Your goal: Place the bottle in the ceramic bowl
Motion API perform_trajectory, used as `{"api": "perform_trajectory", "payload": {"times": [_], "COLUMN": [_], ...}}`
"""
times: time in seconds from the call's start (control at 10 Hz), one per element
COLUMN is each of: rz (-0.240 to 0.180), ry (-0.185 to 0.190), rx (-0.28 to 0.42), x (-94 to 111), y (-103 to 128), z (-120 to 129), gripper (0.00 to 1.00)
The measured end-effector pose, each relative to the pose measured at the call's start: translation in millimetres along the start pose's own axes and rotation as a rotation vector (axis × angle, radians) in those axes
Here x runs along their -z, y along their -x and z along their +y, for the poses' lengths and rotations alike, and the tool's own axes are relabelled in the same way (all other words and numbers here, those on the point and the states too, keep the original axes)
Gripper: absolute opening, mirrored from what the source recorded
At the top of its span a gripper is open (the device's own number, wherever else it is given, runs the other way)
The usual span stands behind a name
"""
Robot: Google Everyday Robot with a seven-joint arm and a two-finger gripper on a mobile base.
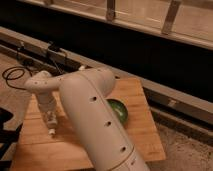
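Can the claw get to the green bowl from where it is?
Probably yes: the claw hangs over the wooden board, left of the ceramic bowl in view, with nothing visible between them, though the arm hides part of that stretch.

We see a wooden counter (142,107) at centre under dim, warm light. A pale ledge (150,90) runs from nine to four o'clock, backed by a dark wall band (150,57). Metal posts (110,10) stand at twelve o'clock. There is speckled floor (192,152) at five and a coiled black cable (11,75) at nine.
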Motion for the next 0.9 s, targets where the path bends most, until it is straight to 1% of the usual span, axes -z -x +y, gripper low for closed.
{"api": "perform_trajectory", "payload": {"times": [0.2,0.3,0.4,0.6,0.7,0.8,0.9], "rz": [-0.004,-0.014,-0.041,-0.108,-0.142,-0.193,-0.233], "ry": [-0.005,-0.007,-0.004,-0.017,-0.021,-0.029,-0.044], "rx": [-0.004,-0.004,-0.009,-0.023,-0.024,-0.024,-0.029], "x": [1,4,13,46,64,93,115], "y": [-3,-4,-5,-8,-10,-13,-16], "z": [-2,-1,-2,-12,-12,-11,-16], "gripper": [0.05,0.01,0.0,0.0,0.0,0.0,0.0]}}
